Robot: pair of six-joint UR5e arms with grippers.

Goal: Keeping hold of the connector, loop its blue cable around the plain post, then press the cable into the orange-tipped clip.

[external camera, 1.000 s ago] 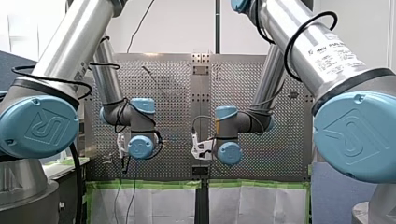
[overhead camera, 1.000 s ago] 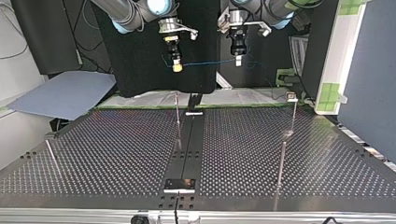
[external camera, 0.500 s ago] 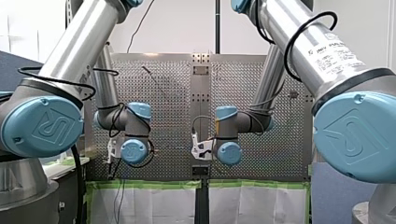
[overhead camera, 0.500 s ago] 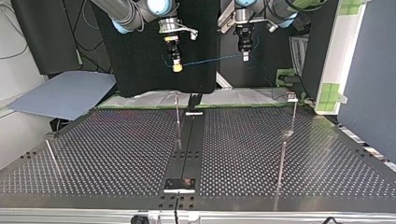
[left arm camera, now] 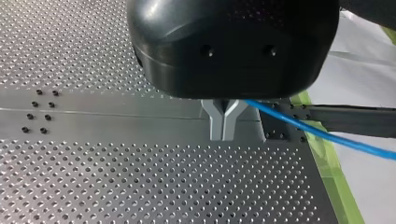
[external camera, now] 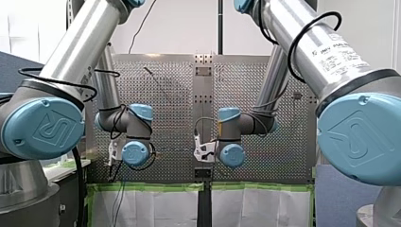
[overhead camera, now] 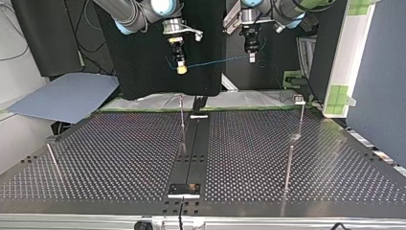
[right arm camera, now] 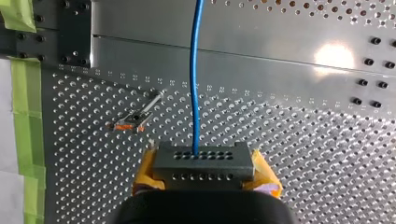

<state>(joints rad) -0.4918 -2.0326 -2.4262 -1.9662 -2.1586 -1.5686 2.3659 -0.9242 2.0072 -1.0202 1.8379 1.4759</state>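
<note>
My right gripper [right arm camera: 204, 173] is shut on a dark grey connector [right arm camera: 204, 157], held between its yellow pads [right arm camera: 266, 179]. The blue cable [right arm camera: 194, 84] leaves the connector and runs ahead over the perforated table. My left gripper [left arm camera: 223, 136] has its metal fingers [left arm camera: 218, 122] shut on the blue cable [left arm camera: 327, 135], which trails off to one side. In the top view the cable [overhead camera: 215, 61] spans in the air between my right gripper [overhead camera: 181, 68] and my left gripper [overhead camera: 251, 57], beyond the table's far edge. An orange-tipped clip [right arm camera: 134, 117] stands on the table ahead of my right gripper.
Several thin upright posts stand on the perforated table [overhead camera: 119, 158]: one near the far middle [overhead camera: 182, 122], two at the top view's right [overhead camera: 288, 167], one at its left [overhead camera: 51, 160]. A black strip [overhead camera: 194, 153] runs down the middle. Green tape [right arm camera: 21, 116] edges the table.
Over the last second my left gripper has moved toward the top view's right with the cable, pulling it straighter. Over the last half second nothing has shifted. My right gripper has stayed put.
</note>
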